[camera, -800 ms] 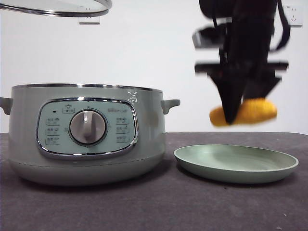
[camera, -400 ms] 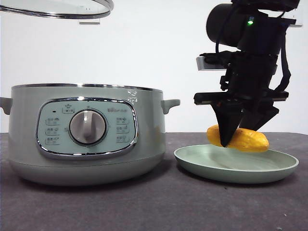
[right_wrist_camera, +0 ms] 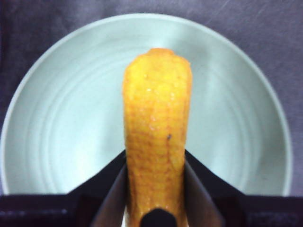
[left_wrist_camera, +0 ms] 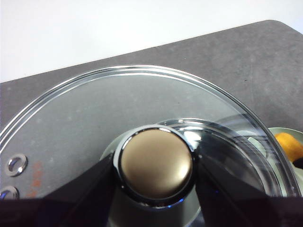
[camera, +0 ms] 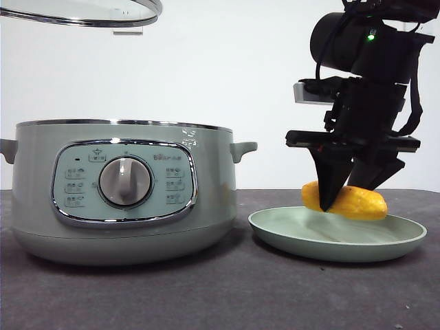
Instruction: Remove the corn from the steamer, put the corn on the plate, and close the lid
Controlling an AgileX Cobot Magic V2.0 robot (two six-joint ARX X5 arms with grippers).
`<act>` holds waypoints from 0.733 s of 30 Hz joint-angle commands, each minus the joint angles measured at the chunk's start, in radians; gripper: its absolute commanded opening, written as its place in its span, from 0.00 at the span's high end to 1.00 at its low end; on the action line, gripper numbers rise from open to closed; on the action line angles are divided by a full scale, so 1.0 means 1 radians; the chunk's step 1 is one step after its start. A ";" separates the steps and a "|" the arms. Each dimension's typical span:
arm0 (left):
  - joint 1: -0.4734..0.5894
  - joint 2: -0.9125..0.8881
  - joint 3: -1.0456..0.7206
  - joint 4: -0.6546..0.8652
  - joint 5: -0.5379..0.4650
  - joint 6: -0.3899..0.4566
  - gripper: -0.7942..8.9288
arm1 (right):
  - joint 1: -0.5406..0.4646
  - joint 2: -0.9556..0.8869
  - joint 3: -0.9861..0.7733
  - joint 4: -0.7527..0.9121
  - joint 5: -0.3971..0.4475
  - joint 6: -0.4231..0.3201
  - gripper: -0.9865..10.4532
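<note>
My right gripper is shut on the yellow-orange corn and holds it lying flat, down at the rim level of the pale green plate. In the right wrist view the corn sits between my jaws over the plate's middle. I cannot tell whether it touches the plate. The sage-green steamer stands open at the left. My left gripper is shut on the knob of the glass lid. It holds the lid high above the steamer.
The dark grey table carries the steamer and the plate side by side with a small gap. The steamer's side handle points toward the plate. A white wall stands behind.
My right gripper has come down with the corn from above the plate to the plate's rim level, shifting slightly right. The lid has stayed held high.
</note>
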 commanded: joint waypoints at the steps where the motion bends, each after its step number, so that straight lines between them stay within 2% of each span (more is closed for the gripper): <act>1: -0.003 -0.013 0.011 0.051 0.000 0.001 0.93 | 0.000 0.026 -0.013 0.000 -0.030 -0.002 0.93; 8: -0.003 -0.013 0.011 0.050 0.031 -0.004 0.93 | 0.000 0.066 -0.013 -0.009 -0.035 -0.003 0.91; 17: -0.003 -0.013 0.011 0.050 0.050 -0.017 0.93 | 0.000 0.071 -0.013 -0.028 -0.034 0.001 0.61; 19: -0.003 -0.013 0.011 0.050 0.050 -0.017 0.93 | 0.000 0.071 -0.013 -0.029 -0.033 0.002 0.57; 22: -0.003 -0.006 0.011 0.051 0.049 -0.017 0.93 | 0.000 0.061 -0.013 -0.036 -0.032 0.002 0.58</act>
